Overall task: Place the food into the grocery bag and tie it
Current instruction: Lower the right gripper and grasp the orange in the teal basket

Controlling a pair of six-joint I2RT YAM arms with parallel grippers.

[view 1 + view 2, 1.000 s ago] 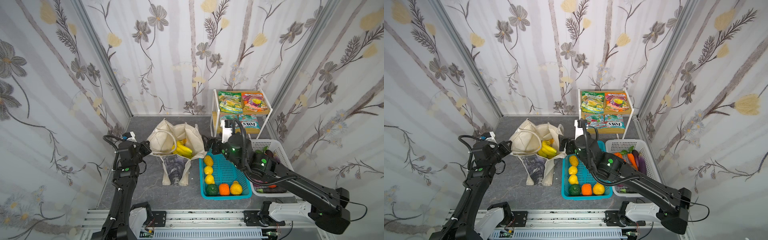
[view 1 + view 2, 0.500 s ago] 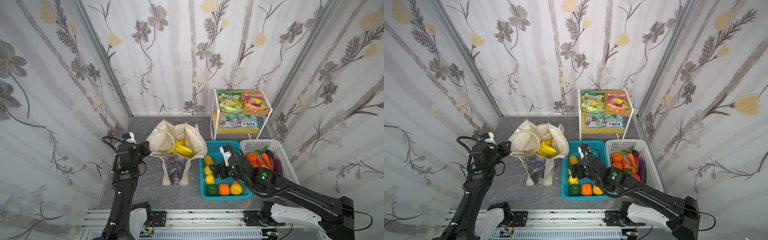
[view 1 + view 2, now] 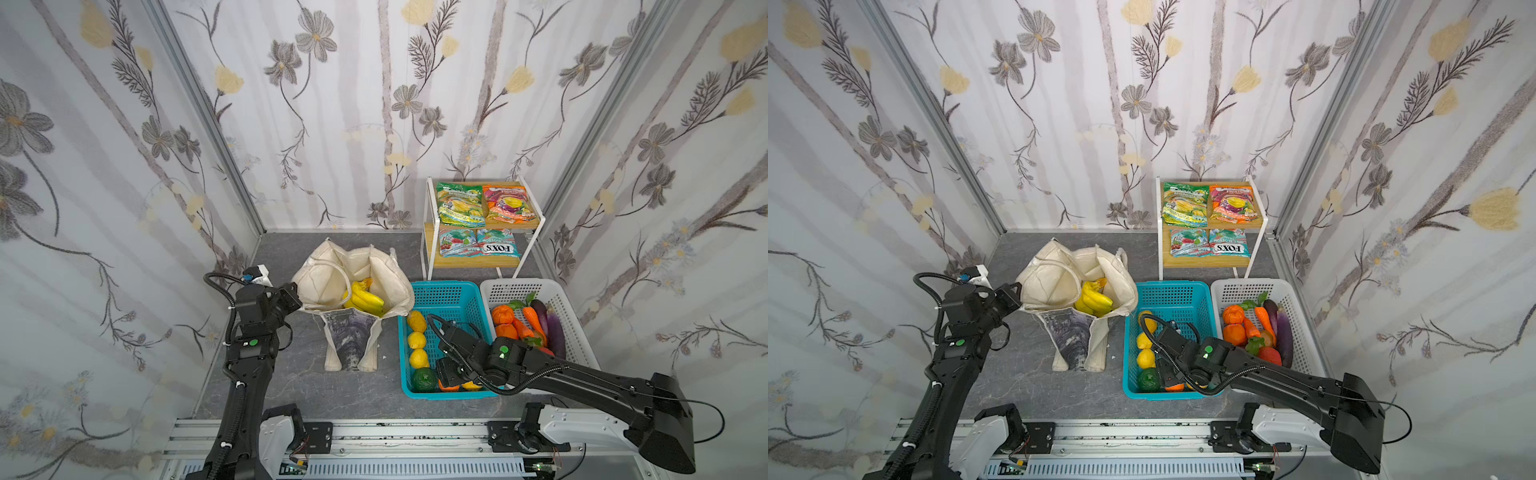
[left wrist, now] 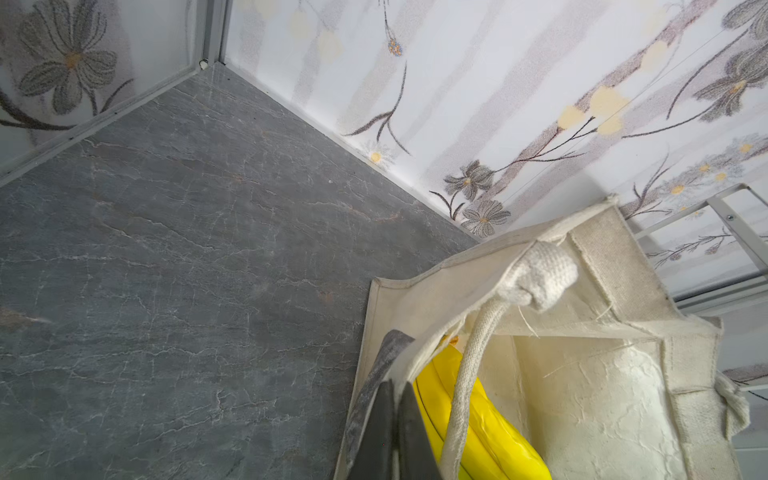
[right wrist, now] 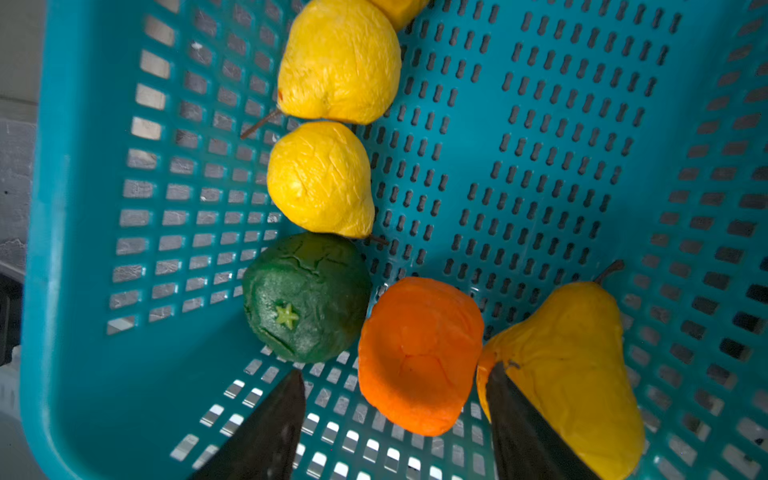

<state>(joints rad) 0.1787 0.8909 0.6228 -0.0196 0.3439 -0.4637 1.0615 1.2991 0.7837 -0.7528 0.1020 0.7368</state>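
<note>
One orange inside spread right pincer; left pincer clamps bag.

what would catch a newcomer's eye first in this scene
The cream bag stands open mid-table with yellow bananas inside, its rim pinched by the left gripper. Beside it, the right gripper is down in the teal basket, jaws open either side of an orange.

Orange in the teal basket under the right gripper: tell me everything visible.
The orange is a matte, wrinkled, foam-looking fruit, dented on top. It lies on the floor of the teal basket, beside the green fruit and against a yellow pear. The right gripper straddles it with open jaws, no clear contact.
</note>
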